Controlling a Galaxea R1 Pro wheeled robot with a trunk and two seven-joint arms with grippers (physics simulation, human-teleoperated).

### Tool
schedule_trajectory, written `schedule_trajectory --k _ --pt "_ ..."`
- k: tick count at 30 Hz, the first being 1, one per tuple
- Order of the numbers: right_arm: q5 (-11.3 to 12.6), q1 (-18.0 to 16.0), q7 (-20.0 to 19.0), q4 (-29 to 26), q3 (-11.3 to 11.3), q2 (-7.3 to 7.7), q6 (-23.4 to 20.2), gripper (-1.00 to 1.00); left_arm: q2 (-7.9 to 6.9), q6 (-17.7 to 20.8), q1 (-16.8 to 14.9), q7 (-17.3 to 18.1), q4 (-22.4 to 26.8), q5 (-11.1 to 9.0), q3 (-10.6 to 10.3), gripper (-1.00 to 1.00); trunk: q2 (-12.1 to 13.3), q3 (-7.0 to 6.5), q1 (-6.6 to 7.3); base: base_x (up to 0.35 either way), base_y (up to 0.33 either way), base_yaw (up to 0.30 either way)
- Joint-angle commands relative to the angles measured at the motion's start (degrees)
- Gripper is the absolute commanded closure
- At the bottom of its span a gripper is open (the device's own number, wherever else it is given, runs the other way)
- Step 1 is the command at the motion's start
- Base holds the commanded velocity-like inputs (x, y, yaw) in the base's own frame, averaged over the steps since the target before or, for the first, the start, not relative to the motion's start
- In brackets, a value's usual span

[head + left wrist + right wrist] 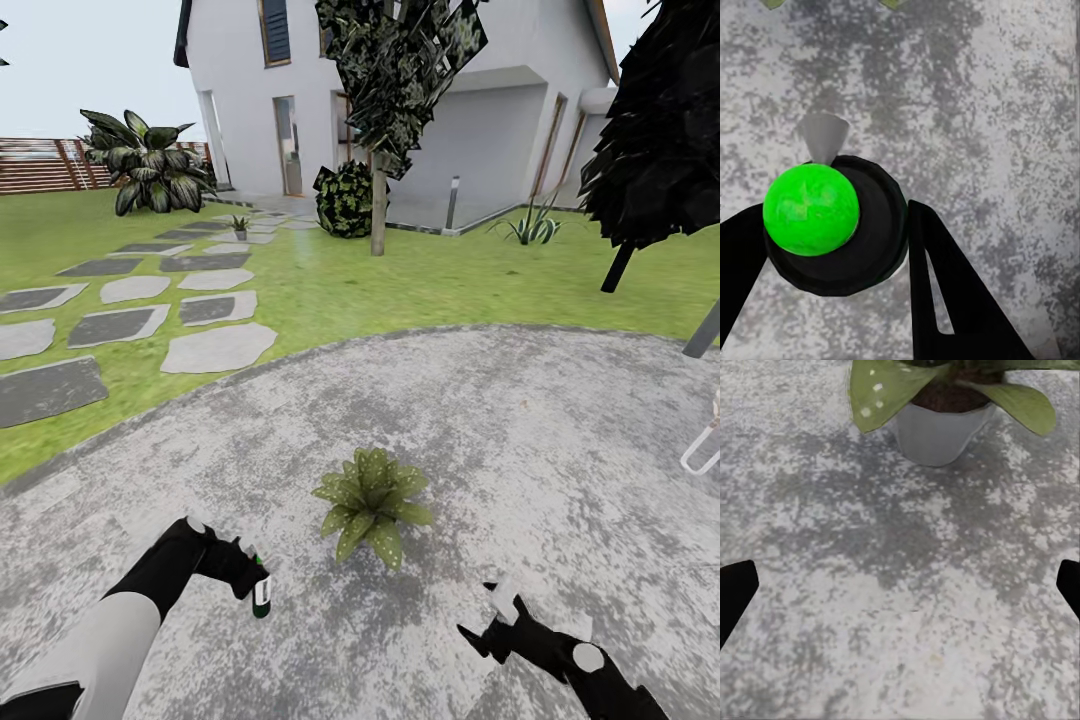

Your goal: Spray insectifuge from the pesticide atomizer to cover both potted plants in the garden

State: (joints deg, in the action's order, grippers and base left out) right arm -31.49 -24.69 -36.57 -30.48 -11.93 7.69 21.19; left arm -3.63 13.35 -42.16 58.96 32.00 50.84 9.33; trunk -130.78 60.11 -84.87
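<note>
grey mottled paving (560, 450) under me. my left gripper (252, 578) clamps the pesticide atomizer (261, 594), bright green mark (811, 210) up; i read no writing on it. my right gripper (492, 618) hangs spread wide, empty. ahead, a potted plant (372, 502) has whitish insectifuge specks (873, 390) on its leaves.

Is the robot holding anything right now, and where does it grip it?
The left gripper holds the pesticide atomizer, jaws closed around its dark body. The right gripper holds nothing.

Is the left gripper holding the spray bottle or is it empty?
Holding it. The left gripper is shut on the spray bottle, whose body sits between both black fingers in the wrist view.
</note>
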Motion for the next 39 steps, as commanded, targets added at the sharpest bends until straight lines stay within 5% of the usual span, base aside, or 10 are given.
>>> schedule_trajectory --k 1,6,11,15,16,20,21,24,39 --pt "-0.7 -0.4 -2.5 -0.2 0.5 -0.34 0.4 -1.0 0.1 0.4 0.0 0.4 0.1 0.3 0.1 1.0 0.0 0.05 0.01 0.0 0.0 0.0" --pt "-0.8 -2.4 -9.2 -1.4 4.1 -2.66 0.3 -1.0 0.5 0.2 0.0 0.5 -0.2 0.5 -0.9 1.0 0.0 0.05 0.01 0.0 0.0 0.0" --pt "-0.9 -3.6 -10.0 -1.5 5.5 -4.8 0.3 -1.0 0.48 0.2 0.0 0.9 -1.1 0.4 -6.3 1.0 0.0 0.05 0.01 0.0 0.0 0.0" --pt "-1.0 -3.7 -13.1 -1.6 12.4 -5.61 0.3 -1.0 0.61 0.2 0.0 1.1 -1.3 0.2 -13.8 1.0 0.0 0.05 0.01 0.0 0.0 0.0" --pt "-0.9 -3.8 -13.5 -1.6 13.0 -6.26 0.4 1.0 0.75 -0.1 0.0 1.1 -1.6 0.3 -15.7 1.0 0.0 0.05 0.01 0.0 0.0 0.0" --pt "-0.8 -4.2 -18.0 -3.4 13.3 -7.6 0.4 1.0 1.97 -3.1 0.0 1.1 -4.7 0.3 -21.0 1.0 0.0 0.05 0.01 0.0 0.0 0.0" --pt "-0.8 -4.3 -18.3 -3.6 13.4 -8.47 0.4 1.0 2.69 -3.2 0.0 1.0 -5.7 0.3 -24.2 1.0 0.0 0.05 0.01 0.0 0.0 0.0" --pt "-0.8 -4.3 -19.7 -4.4 13.4 -9.73 0.4 1.0 4.4 -3.2 0.1 1.0 -5.7 0.4 -24.9 1.0 0.0 0.05 0.01 0.0 0.0 0.0" --pt "-0.9 -4.3 -21.2 -6.0 13.5 -11.09 0.4 1.0 7.29 -3.7 0.0 1.0 -5.5 1.4 -25.1 1.0 0.0 0.05 0.01 0.0 0.0 0.0"
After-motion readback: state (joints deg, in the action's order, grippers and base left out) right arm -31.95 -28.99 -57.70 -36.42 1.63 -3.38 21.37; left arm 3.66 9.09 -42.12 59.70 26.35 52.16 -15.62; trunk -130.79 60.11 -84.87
